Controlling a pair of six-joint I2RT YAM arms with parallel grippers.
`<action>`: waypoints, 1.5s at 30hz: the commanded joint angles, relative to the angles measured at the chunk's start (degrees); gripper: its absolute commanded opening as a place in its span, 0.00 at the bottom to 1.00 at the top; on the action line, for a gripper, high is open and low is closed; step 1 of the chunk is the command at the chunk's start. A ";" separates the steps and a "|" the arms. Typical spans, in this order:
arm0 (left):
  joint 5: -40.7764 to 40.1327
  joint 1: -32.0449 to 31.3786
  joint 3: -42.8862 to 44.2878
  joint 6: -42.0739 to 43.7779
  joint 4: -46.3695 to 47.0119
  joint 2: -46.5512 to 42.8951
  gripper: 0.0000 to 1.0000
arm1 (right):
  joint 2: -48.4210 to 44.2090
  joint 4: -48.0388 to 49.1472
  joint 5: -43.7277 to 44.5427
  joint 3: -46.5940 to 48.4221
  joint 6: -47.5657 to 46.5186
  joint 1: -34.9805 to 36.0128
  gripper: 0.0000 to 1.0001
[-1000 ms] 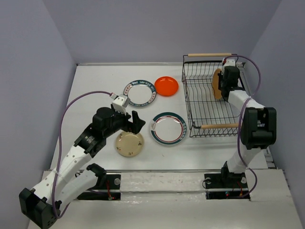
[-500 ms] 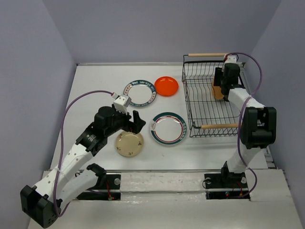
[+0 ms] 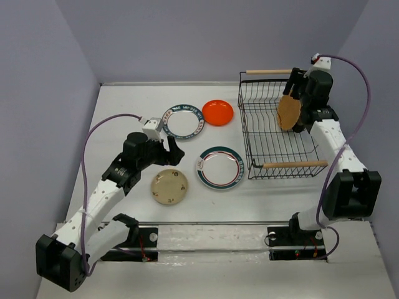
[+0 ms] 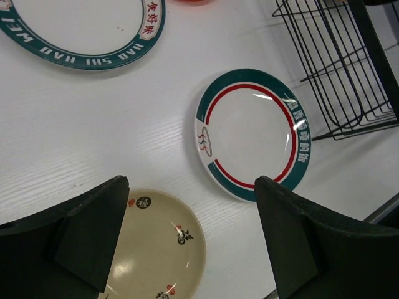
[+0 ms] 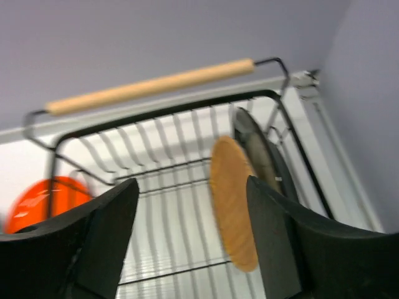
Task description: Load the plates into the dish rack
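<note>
The dish rack (image 3: 245,128) stands at the right of the table. A woven tan plate (image 3: 288,113) stands on edge in it, beside a dark-rimmed plate (image 5: 264,154). My right gripper (image 3: 294,87) hovers open just above the tan plate (image 5: 233,205), not touching it. On the table lie a beige plate (image 3: 169,185), a green-and-red-rimmed white plate (image 3: 220,167), a dark-rimmed white plate (image 3: 184,120) and a small orange plate (image 3: 217,112). My left gripper (image 3: 169,149) hangs open over the beige plate (image 4: 159,246), empty.
The rack's far wooden handle (image 5: 149,86) runs across the back, and its near handle (image 3: 288,164) faces the arms. Grey walls close in the table on three sides. The rack's corner (image 4: 349,75) lies right of the green-rimmed plate (image 4: 252,132).
My right gripper opened, let go of the woven tan plate in the rack and lifted up and back. My left arm drew slightly left over the beige plate.
</note>
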 commanded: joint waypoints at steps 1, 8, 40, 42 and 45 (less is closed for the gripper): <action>2.10 4.09 1.71 -6.28 3.97 1.57 0.89 | -5.72 1.37 -10.53 -1.72 8.16 6.11 0.67; -0.97 7.26 -2.33 -17.44 9.41 3.07 0.82 | -12.40 4.34 -19.24 -10.52 12.91 21.84 0.07; -25.77 2.78 -1.63 -27.74 -22.39 14.05 0.64 | -18.39 12.09 -33.14 -27.76 13.79 44.71 0.22; -25.06 2.78 -1.80 -27.56 -22.31 15.54 0.63 | -17.95 12.18 -33.41 -27.76 13.88 44.71 0.22; -24.62 2.78 -2.15 -27.47 -21.52 16.69 0.61 | -17.68 12.18 -33.14 -27.94 13.71 44.71 0.23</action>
